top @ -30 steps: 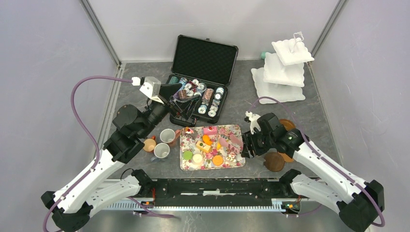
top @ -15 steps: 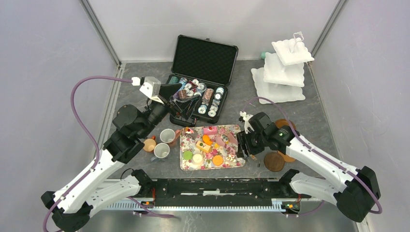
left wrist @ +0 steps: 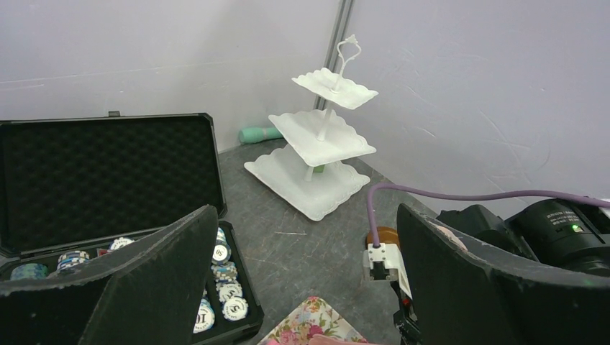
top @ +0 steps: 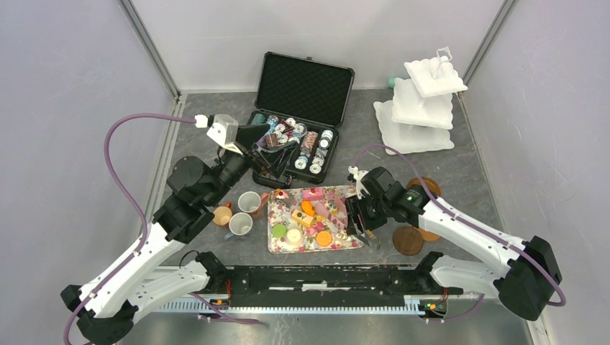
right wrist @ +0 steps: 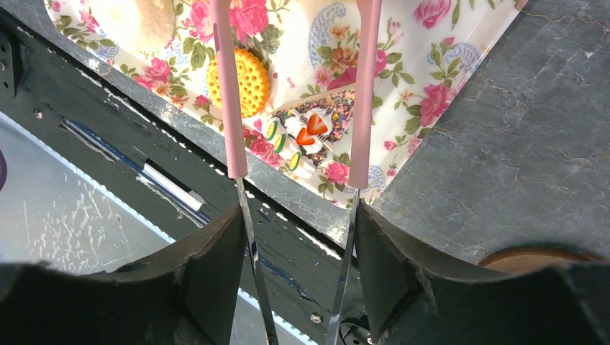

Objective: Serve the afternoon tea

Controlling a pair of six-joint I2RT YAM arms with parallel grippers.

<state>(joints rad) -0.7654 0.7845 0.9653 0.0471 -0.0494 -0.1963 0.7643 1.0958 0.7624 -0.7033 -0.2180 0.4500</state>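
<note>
1. Right gripper [right wrist: 296, 219] is clamped on the pink tongs [right wrist: 229, 93]; the tong blades stand apart, straddling a fruit-topped cake [right wrist: 306, 135] at the near right corner of the floral tray [top: 309, 249]; judged ready to pinch and lift it.
2. Left gripper [left wrist: 306, 215] is spread wide and empty, above the chip case [top: 302, 86]; judged idle.
3. Count: three mugs, orange-brown [top: 223, 214], grey [top: 249, 202] and white [top: 240, 224], just left of the tray; roughly eight cakes on the tray; none seen on the three-tier stand [left wrist: 320, 140].

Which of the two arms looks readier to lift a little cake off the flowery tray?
Right. The right end effector holds the tongs open over a cake on the tray. The left end effector hovers empty over the chip case.
</note>
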